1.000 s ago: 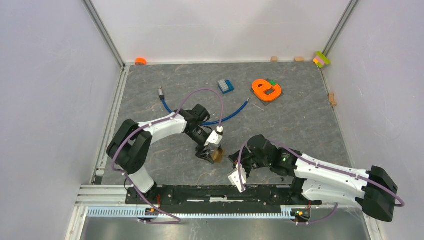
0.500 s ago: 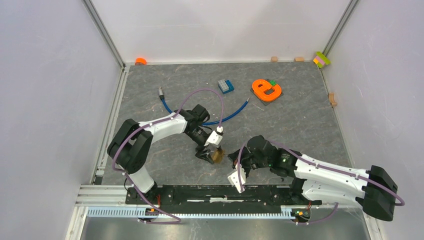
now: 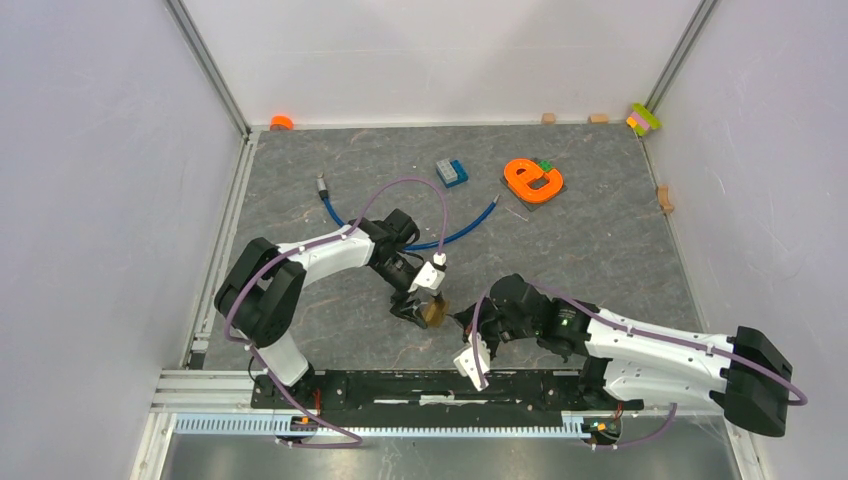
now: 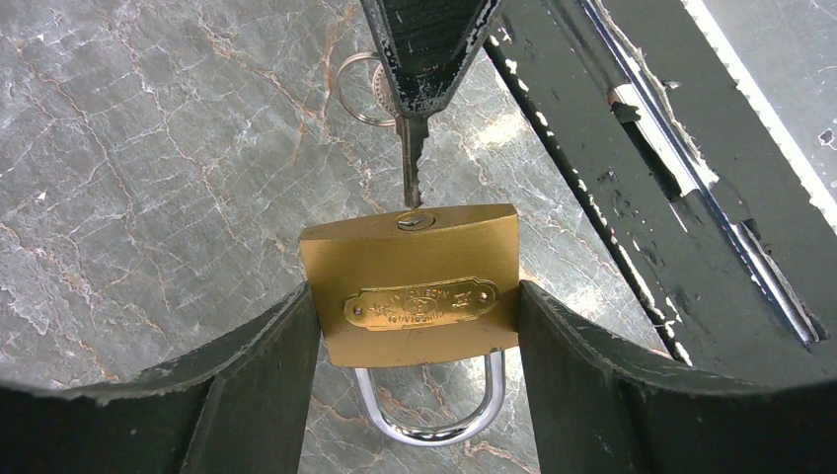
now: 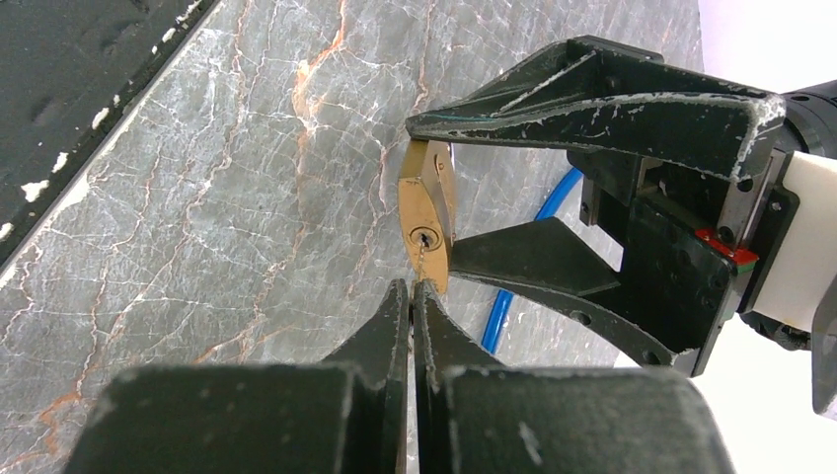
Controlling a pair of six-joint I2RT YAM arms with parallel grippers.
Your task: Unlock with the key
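A brass padlock point(image 4: 410, 281) with a chrome shackle point(image 4: 426, 413) is clamped between the fingers of my left gripper point(image 4: 415, 341), held just above the marble floor. In the top view it shows as a small gold block point(image 3: 434, 312). My right gripper point(image 3: 462, 320) is shut on a silver key point(image 4: 412, 163) with a ring point(image 4: 361, 87). The key tip touches the keyhole point(image 4: 415, 221) on the lock's top face. In the right wrist view the key blade point(image 5: 418, 263) runs from my closed fingers to the keyhole of the lock point(image 5: 427, 222).
A blue cable point(image 3: 440, 236) lies behind the left arm. An orange letter piece point(image 3: 532, 180) and a small blue block point(image 3: 451, 172) sit farther back. The black rail point(image 3: 440, 385) runs along the near edge, close to both grippers.
My right gripper has crept a little left toward the padlock with the key. The left arm and padlock have stayed still.
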